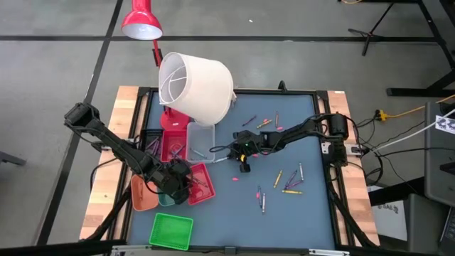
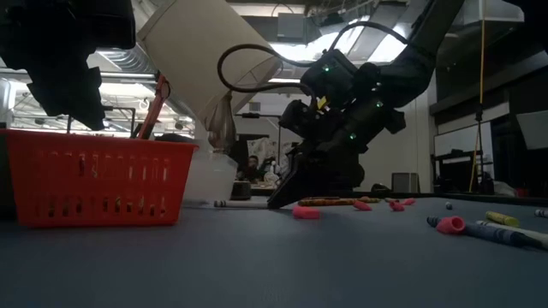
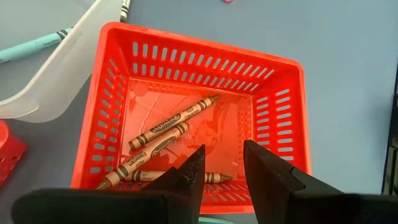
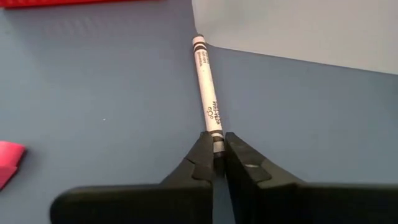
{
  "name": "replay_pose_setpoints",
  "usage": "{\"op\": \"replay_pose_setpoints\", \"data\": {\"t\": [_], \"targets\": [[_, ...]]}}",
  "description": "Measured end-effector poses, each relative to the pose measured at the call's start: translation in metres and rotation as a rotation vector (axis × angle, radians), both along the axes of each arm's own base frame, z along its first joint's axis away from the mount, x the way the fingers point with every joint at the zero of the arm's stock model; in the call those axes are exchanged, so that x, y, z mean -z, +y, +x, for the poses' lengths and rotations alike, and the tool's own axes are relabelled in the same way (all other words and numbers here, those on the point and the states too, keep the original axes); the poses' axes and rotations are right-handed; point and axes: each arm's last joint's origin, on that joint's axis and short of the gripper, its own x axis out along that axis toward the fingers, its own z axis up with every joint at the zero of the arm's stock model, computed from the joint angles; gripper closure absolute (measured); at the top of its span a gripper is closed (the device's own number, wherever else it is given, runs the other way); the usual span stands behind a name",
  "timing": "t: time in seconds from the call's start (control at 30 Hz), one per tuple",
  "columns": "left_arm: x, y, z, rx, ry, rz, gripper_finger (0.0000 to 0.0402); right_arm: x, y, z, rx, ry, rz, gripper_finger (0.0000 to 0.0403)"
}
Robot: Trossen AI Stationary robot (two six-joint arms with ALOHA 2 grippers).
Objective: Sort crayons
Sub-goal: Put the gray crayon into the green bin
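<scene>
A white crayon lies on the blue table beside a clear tray, and my right gripper is shut on its near end. The same gripper stands mid-table and comes down to the tabletop in the low view. My left gripper hangs open above a red basket that holds several brown crayons; it touches nothing. More crayons lie scattered toward the table's right. My right gripper pinches the white crayon's near end between its two fingertips. The fingers slant down from the table's right, in line with the crayon, which points on ahead of them. The crayon lies flat on the table, its far end at the clear tray's edge.
A white lampshade lies tipped at the far edge beside a red lamp. A second red tray, an orange tray and a green tray stand on the left. Small pink pieces lie mid-table.
</scene>
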Motion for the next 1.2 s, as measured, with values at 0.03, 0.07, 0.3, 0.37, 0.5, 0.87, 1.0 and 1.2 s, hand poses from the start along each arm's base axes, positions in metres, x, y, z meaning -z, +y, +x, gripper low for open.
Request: {"op": "replay_pose_setpoints", "data": {"t": [0.03, 0.07, 0.3, 0.37, 0.5, 0.87, 1.0, 1.2], "targets": [[0.000, 0.000, 0.000, 0.000, 0.000, 0.000, 0.0307, 0.000, 0.000, 0.000, 0.001, 0.001, 0.001, 0.0382], [0.000, 0.000, 0.000, 0.001, 0.000, 0.000, 0.0307, 0.000, 0.000, 0.000, 0.001, 0.000, 0.002, 0.0382], [0.000, 0.000, 0.000, 0.003, 0.000, 0.002, 0.0307, -0.009, 0.002, -0.004, -0.010, 0.020, 0.030, 0.0393], [0.000, 0.000, 0.000, 0.007, 0.000, 0.005, 0.0308, -0.014, 0.002, -0.007, -0.011, 0.038, 0.038, 0.0392], [0.000, 0.000, 0.000, 0.006, -0.001, 0.007, 0.0308, -0.026, 0.003, -0.014, -0.014, 0.073, 0.045, 0.0390], [-0.008, 0.001, 0.008, -0.113, -0.165, 0.088, 0.0308, -0.063, 0.035, -0.021, -0.106, -0.009, 0.040, 0.0388], [-0.014, 0.000, 0.013, -0.172, -0.268, 0.087, 0.0308, -0.070, 0.052, -0.016, -0.155, -0.101, 0.040, 0.0387], [-0.023, -0.002, 0.020, -0.205, -0.378, 0.021, 0.0308, -0.081, 0.070, -0.011, -0.173, -0.240, 0.007, 0.0387]]}}
